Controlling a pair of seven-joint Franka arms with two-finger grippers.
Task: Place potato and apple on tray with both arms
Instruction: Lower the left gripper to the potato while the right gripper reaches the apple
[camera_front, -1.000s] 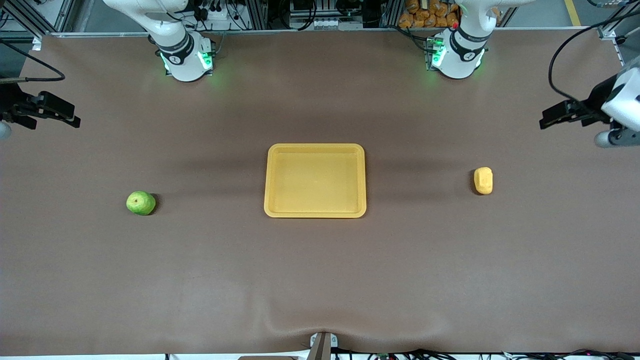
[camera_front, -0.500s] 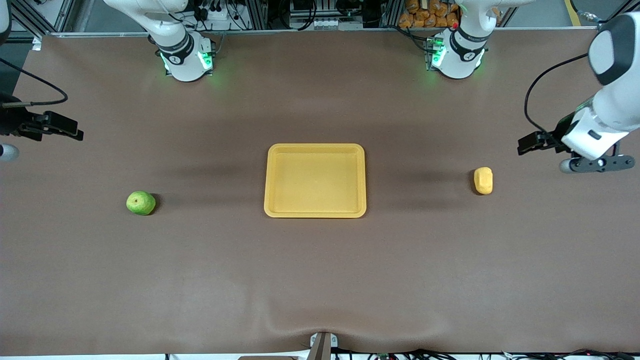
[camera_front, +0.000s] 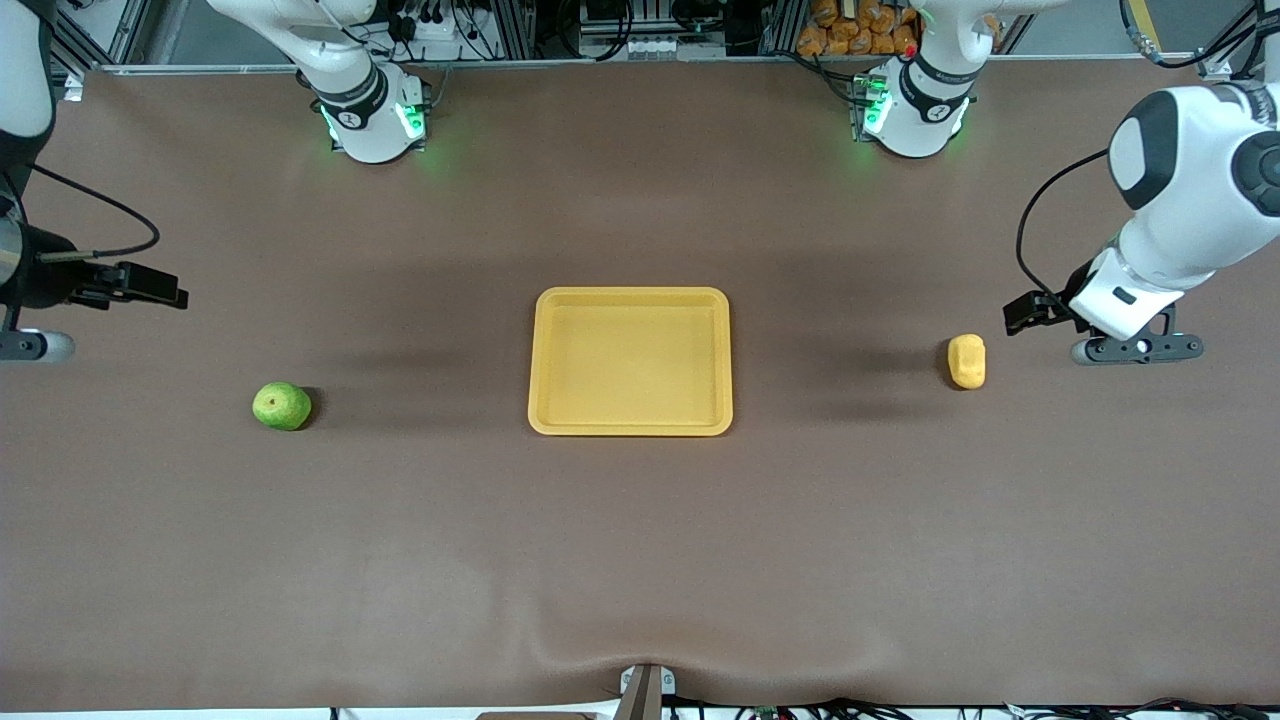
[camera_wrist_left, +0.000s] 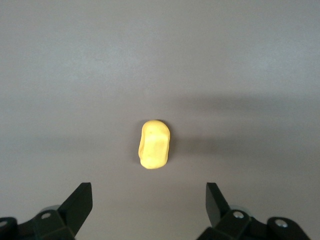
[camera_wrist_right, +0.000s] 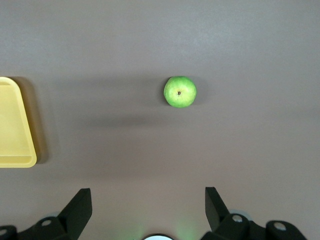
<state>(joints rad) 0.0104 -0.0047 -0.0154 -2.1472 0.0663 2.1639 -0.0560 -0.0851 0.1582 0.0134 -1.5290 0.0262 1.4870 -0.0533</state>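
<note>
The left gripper (camera_front: 1022, 313) showed plainly at the end of its own white arm in the front view. In the left wrist view, its two fingers (camera_wrist_left: 77, 205) stood wide apart and held nothing. They were cut off at the edge of that picture. The potato (camera_front: 967, 361) lay on the brown table (camera_front: 640, 560), well below this gripper and not touching it. It sat ahead of the open fingers, about midway between them.

The right gripper (camera_front: 150, 285) hung over the table at the right arm's end, and most of its arm was cut off. Its fingers (camera_wrist_right: 77, 207) were also spread wide, with nothing in them. The apple (camera_front: 282, 406) sat on the table well apart from this gripper, out ahead of the fingers. Its stem dimple faced up.

The tray (camera_front: 631, 425) lay in the middle of the table, between the apple and the potato. Nothing was in it. Only one side of the tray (camera_wrist_right: 15, 125) showed in the right wrist view.
</note>
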